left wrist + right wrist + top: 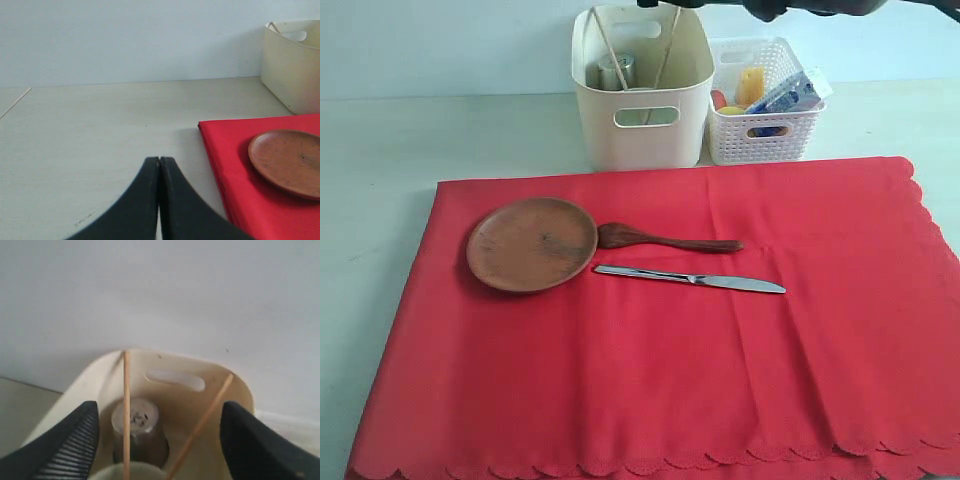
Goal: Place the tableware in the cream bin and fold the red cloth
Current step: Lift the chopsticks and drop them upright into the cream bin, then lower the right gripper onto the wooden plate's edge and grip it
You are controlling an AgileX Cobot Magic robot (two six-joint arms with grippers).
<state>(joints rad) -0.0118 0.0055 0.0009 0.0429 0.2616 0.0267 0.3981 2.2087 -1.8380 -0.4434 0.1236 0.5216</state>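
Note:
The red cloth (pixel 720 360) lies spread flat on the table. On it rest the brown wooden plate (pixel 532 243), the dark wooden spoon (pixel 665 240) and the metal knife (pixel 690 279). Behind it, the cream bin (pixel 640 120) holds two chopsticks (pixel 126 410), a steel cup (pixel 136 427) and the rim of a pale bowl (pixel 125 472). My right gripper (pixel 159 412) hangs open above the bin, with the chopsticks leaning free between its fingers. My left gripper (pixel 159 161) is shut on nothing over bare table, beside the cloth's edge (pixel 215 150) and away from the plate (pixel 287 160).
A white lattice basket (pixel 760 110) with food items and a milk carton stands right of the cream bin. The wall runs just behind both bins. My right arm (pixel 810 8) crosses the top edge of the exterior view. Bare table (pixel 100 130) lies left of the cloth.

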